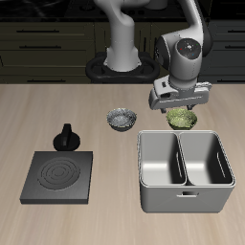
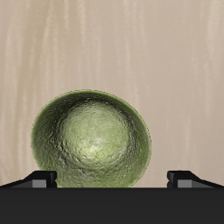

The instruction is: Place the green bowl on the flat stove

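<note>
Open tool (image 1: pixel 182 107) above green bowl (image 2: pixel 91 142)

Your green bowl (image 1: pixel 182 120) is a small, round, shallow dish, olive on the outside with a mottled lighter green inside; it sits upright, mouth up, on the tabletop (image 1: pixel 38 115), far back from the front edge. The wrist view shows most of its rim and its inside empty (image 2: pixel 91 143). Your flat stove (image 1: pixel 59 175) is a flat square black plate with concentric ring grooves, lying level near the front edge, well apart from the bowl and with nothing on it.
</note>
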